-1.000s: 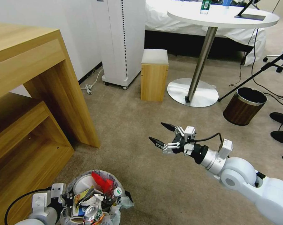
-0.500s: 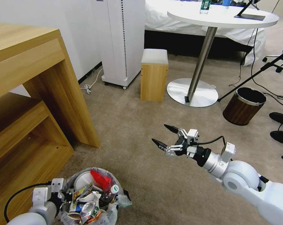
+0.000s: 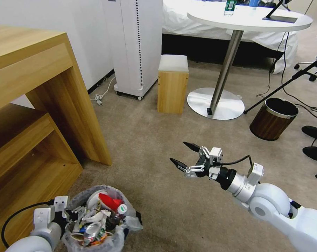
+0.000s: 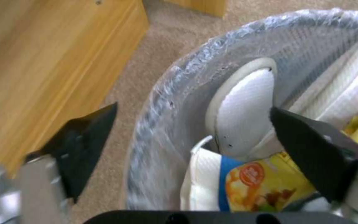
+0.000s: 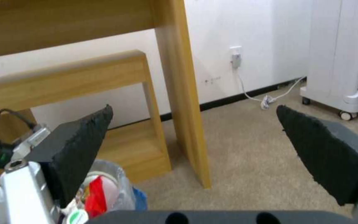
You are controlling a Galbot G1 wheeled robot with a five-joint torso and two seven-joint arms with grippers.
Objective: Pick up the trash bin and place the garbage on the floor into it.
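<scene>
The trash bin [image 3: 95, 220], stuffed and light, sits on the floor, its crinkly rim released by the opening left claw [image 4: 187, 137]; right claw [image 3: 183, 155] spread.

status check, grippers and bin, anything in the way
Left gripper astride the trash bin rim, one finger inside, one outside. Right gripper open, empty, above carpet. Garbage piled in bin. Nothing blocking.

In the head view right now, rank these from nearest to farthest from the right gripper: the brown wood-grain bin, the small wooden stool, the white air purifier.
From the right gripper:
1. Small wooden stool, ahead, slightly left.
2. Brown wood-grain bin, ahead to the right; close to the stool's distance, so this order is uncertain.
3. White air purifier, far left by the wall.
</scene>
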